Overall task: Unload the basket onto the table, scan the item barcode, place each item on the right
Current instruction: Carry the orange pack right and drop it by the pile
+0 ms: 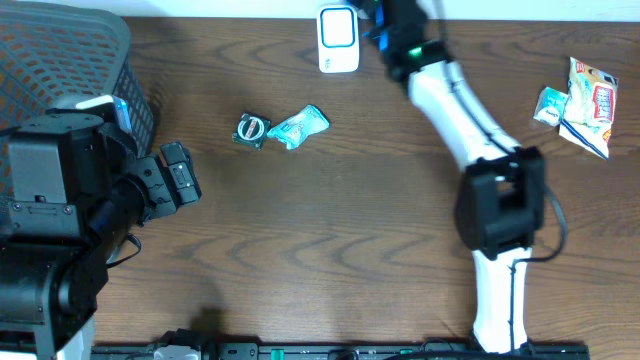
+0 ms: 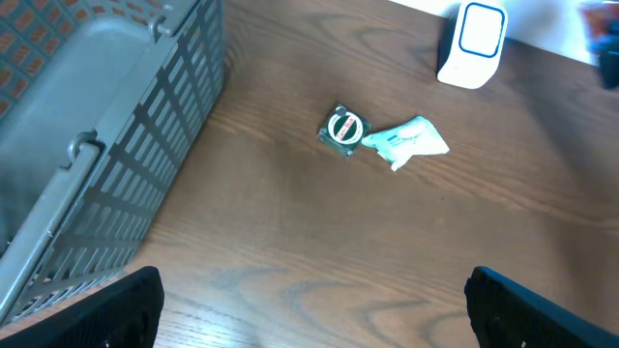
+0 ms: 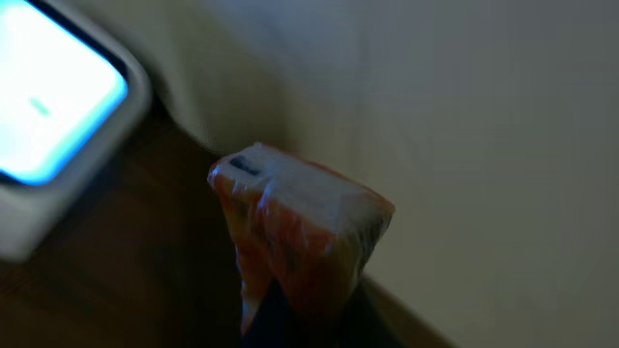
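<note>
1. One small packet (image 3: pixel 300 232), orange and red under glossy film, fills the right wrist view. The right gripper (image 1: pixel 388 18) pinches it at its lower end, claw closed narrow on it. It hangs at 12 o'clock, over the far edge of the table (image 1: pixel 330 250). I judge it light and soft. The film looks slippery and easily creased, so a firm but gentle hold low on one end, as here, leaves the printed faces free. The view is blurred and I cannot make out a barcode.
2. Just beside the packet, toward 11 o'clock, stands the white scanner (image 1: pixel 338 38), its screen lit blue. The two look apart, not touching.
3. Nearer the table's middle, at about 11 o'clock from centre, lie a small square item with a round white label (image 1: pixel 252 130) and a teal sachet (image 1: pixel 300 126), just beside each other.
4. At 2 o'clock rests a red-and-white snack packet (image 1: pixel 590 105), with a smaller green-and-white packet (image 1: pixel 550 105) against its left side.
5. At 9 o'clock the left gripper (image 2: pixel 311 307) hovers over bare wood, claw spread wide and holding nothing.
6. Farthest off, at 10 o'clock, sits the grey mesh basket (image 1: pixel 100 40). The part of its floor that shows in the left wrist view is bare, and the left arm hides the rest.
</note>
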Action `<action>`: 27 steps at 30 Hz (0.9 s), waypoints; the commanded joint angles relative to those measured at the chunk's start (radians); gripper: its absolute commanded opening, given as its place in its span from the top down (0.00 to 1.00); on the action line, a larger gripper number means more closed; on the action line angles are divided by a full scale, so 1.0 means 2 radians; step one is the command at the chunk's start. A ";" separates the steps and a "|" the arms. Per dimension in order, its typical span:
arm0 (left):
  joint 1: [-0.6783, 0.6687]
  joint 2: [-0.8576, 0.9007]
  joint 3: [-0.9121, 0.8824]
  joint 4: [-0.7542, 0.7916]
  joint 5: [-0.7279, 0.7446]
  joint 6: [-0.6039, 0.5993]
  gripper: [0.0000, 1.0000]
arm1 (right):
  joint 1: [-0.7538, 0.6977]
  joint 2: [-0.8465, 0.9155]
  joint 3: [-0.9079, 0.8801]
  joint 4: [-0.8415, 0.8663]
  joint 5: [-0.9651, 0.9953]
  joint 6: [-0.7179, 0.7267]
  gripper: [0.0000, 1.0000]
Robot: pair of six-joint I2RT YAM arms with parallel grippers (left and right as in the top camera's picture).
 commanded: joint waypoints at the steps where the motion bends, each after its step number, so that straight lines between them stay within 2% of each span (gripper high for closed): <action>1: 0.001 -0.001 0.004 -0.002 -0.003 0.001 0.03 | -0.060 -0.015 0.002 -0.076 0.055 0.054 0.99; 4: 0.001 -0.001 0.004 -0.002 -0.003 0.001 0.02 | -0.124 -0.011 0.000 -0.159 0.070 0.062 0.99; 6: 0.001 -0.001 0.003 -0.002 -0.003 0.001 0.02 | -0.155 -0.010 0.000 -0.179 0.073 0.099 0.99; 8: 0.001 -0.001 0.004 -0.002 -0.003 0.001 0.02 | -0.186 -0.010 0.000 -0.200 0.072 0.152 0.77; 10: 0.001 -0.001 0.004 -0.002 -0.003 0.001 0.02 | -0.204 -0.010 0.000 -0.220 0.072 0.178 0.71; 11: 0.001 -0.001 0.004 -0.002 -0.003 0.001 0.02 | -0.212 -0.010 -0.001 -0.230 0.072 0.199 0.39; 12: 0.001 -0.001 0.004 -0.002 -0.003 0.001 0.02 | -0.215 -0.010 -0.001 -0.236 0.072 0.210 0.27; 15: 0.001 -0.001 0.004 -0.002 -0.003 0.001 0.02 | -0.217 -0.010 -0.001 -0.264 0.024 0.229 0.01; 17: 0.001 -0.001 0.004 -0.002 -0.003 0.001 0.02 | -0.213 -0.010 -0.001 -0.277 -0.063 0.229 0.01; 19: 0.001 -0.001 0.004 -0.002 -0.003 0.001 0.02 | -0.207 -0.010 -0.001 -0.287 -0.202 0.233 0.01; 22: 0.001 -0.001 0.004 -0.002 -0.003 0.001 0.03 | -0.196 -0.010 -0.001 -0.291 -0.466 0.295 0.01; 24: 0.001 -0.001 0.004 -0.002 -0.003 0.001 0.02 | -0.181 -0.008 -0.002 -0.268 -0.567 0.330 0.01; 27: 0.001 -0.001 0.004 -0.002 -0.003 0.001 0.02 | -0.145 -0.008 -0.002 -0.246 -0.560 0.384 0.01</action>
